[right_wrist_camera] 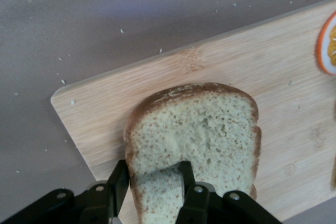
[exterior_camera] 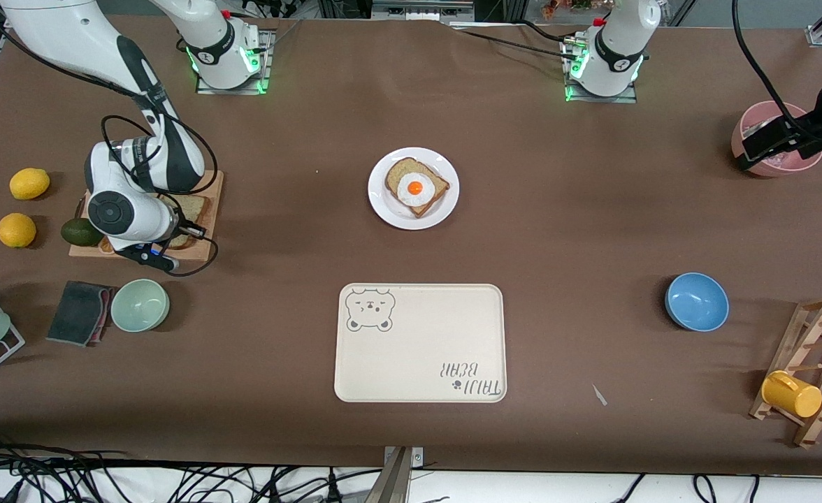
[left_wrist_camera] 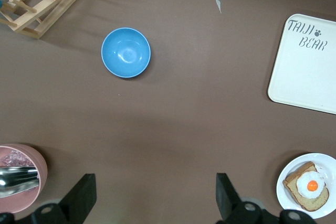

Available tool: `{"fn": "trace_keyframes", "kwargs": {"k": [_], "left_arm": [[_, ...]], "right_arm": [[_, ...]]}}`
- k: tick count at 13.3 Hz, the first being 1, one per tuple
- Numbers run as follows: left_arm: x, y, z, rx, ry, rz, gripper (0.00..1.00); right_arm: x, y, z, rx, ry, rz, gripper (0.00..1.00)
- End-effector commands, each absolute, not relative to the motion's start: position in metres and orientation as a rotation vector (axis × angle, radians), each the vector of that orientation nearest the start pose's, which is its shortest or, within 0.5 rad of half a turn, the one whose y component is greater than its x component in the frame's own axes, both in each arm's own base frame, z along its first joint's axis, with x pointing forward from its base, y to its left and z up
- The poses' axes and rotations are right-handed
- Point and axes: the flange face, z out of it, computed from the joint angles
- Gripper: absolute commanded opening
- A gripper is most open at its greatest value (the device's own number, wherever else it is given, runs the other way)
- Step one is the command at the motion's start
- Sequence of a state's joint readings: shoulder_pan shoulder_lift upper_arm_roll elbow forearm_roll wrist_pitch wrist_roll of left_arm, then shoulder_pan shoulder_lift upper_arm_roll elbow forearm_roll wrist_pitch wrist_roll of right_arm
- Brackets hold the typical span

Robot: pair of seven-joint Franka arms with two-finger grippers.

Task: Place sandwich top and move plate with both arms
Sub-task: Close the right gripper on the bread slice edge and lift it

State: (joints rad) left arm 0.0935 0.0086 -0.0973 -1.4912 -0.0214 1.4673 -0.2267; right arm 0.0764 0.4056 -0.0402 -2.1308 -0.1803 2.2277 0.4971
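Front view: brown matte surface (exterior_camera: 558, 230), round white plate (exterior_camera: 383, 206) mid-surface. Right hand (right_wrist_camera: 152, 190) hovers, part open, over the speckled, crusty bread slice (right_wrist_camera: 205, 129) on the wooden board (right_wrist_camera: 173, 72); left hand (left_wrist_camera: 155, 195) waits, fingers spread, over bare surface.

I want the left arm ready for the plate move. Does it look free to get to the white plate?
Probably yes: the left gripper hangs open over bare table, and nothing stands between it and the plate.
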Motion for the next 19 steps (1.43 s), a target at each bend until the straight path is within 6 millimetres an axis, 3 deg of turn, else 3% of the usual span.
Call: {"fn": "trace_keyframes", "kwargs": {"k": [1, 3, 4, 11, 14, 17, 19], "left_arm": [[0.545, -0.003, 0.655, -3.147, -0.318, 0.055, 1.0], [0.546, -0.003, 0.655, -3.147, -0.32, 0.055, 1.0], [0.546, -0.003, 0.654, -3.147, -0.32, 0.057, 1.0], [0.547, -0.001, 0.654, -3.145, -0.326, 0.052, 1.0], [0.548, -0.002, 0.653, -3.147, -0.326, 0.05, 1.0], [0.554, -0.001, 0.655, -3.153, -0.329, -0.01, 1.0], [0.556, -0.003, 0.653, -3.156, -0.32, -0.012, 1.0]], "right_arm": [[0.534, 0.015, 0.188, -3.303, 0.501, 0.459, 0.39], [0.534, 0.016, 0.189, -3.303, 0.489, 0.462, 0.09], [0.535, 0.016, 0.19, -3.304, 0.485, 0.46, 0.0], [0.541, 0.015, 0.213, -3.315, 0.417, 0.496, 0.0], [0.556, 0.014, 0.256, -3.325, 0.398, 0.57, 0.0], [0.576, 0.034, 0.295, -3.329, 0.405, 0.571, 0.0], [0.585, 0.058, 0.316, -3.338, 0.354, 0.559, 0.0]]}}
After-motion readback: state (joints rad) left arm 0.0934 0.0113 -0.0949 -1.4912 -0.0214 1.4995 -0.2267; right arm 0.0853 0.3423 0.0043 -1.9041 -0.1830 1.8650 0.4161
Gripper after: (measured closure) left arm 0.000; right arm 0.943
